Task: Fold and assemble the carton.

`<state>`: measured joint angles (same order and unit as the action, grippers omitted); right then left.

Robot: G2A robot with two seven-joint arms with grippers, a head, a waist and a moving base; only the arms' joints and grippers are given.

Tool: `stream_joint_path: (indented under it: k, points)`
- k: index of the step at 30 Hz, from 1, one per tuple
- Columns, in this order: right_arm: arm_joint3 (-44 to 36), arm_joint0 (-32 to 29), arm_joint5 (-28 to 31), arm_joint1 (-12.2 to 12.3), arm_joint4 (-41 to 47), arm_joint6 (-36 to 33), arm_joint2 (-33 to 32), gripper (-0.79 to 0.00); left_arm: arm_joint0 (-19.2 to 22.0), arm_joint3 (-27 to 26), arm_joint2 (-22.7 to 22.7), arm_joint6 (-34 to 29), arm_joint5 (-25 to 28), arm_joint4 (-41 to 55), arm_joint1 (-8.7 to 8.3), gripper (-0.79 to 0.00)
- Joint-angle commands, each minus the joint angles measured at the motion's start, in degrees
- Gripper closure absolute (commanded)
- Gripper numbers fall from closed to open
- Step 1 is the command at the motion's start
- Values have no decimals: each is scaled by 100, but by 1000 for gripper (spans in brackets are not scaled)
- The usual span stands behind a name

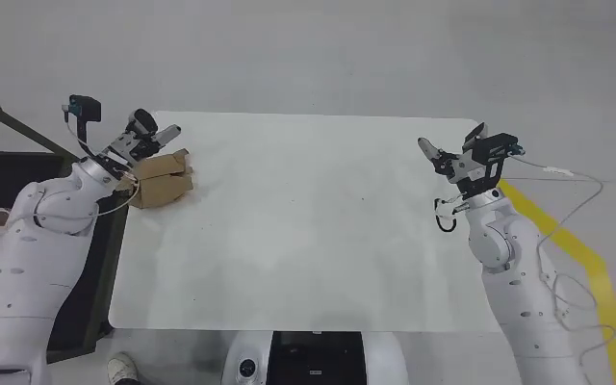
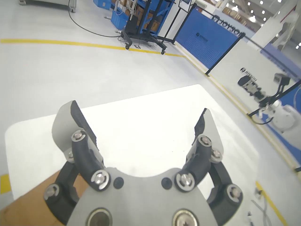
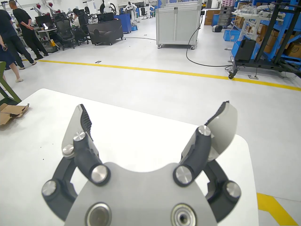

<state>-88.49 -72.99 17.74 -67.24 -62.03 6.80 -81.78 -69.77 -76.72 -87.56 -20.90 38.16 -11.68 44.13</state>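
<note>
A flattened brown carton [image 1: 162,179] lies at the far left edge of the white table [image 1: 308,241]. My left gripper [image 1: 154,132] hovers high above and behind the carton, open with nothing between its fingers. In the left wrist view the open left gripper [image 2: 140,114] points across the table, and a strip of the carton [image 2: 28,201] shows beneath it. My right gripper [image 1: 435,154] is held open over the table's far right corner, well away from the carton. The right wrist view shows the open right gripper [image 3: 155,111] and the carton [image 3: 11,114] far off across the table.
A dark bin [image 1: 96,289] stands against the table's left side. A yellow floor line [image 1: 568,241] runs past the right edge. A black cable loop [image 1: 445,217] hangs at the right arm.
</note>
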Motion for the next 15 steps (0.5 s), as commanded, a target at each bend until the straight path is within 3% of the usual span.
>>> stream_joint_path:
  k: [1, 8, 15]
  points:
    - [0, 0, 0, 0, 0, 0, 0, -785, 3, 101, -81, -588, 35, 839, -22, -785]
    - [0, 0, 0, 0, 0, 0, 0, -785, 180, 644, -255, -2144, -66, 2837, -65, -785]
    - [0, 0, 0, 0, 0, 0, 0, -785, 449, 1146, -176, -3253, -275, 4055, -40, -785]
